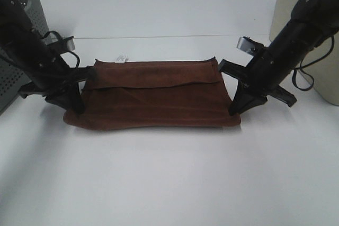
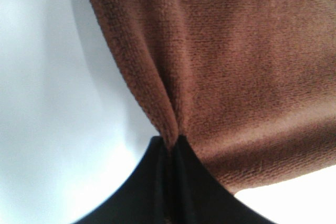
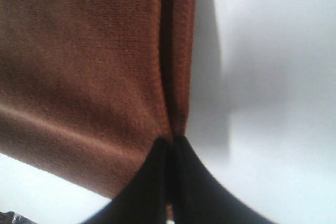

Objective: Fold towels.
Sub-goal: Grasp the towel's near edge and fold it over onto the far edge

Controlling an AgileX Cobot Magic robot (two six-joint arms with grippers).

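Observation:
The reddish-brown towel (image 1: 153, 96) lies on the white table, its far part doubled over toward the near edge, with a small white tag (image 1: 122, 58) at the far left. My left gripper (image 1: 78, 108) is shut on the towel's left edge; the left wrist view shows the cloth (image 2: 236, 77) pinched between the black fingers (image 2: 184, 187). My right gripper (image 1: 234, 110) is shut on the towel's right edge; the right wrist view shows the cloth (image 3: 89, 66) pinched between its fingers (image 3: 157, 187).
A grey perforated basket (image 1: 21, 35) stands at the far left behind the left arm. A beige bin (image 1: 296, 19) stands at the far right behind the right arm. The white table (image 1: 169, 173) stretches in front of the towel.

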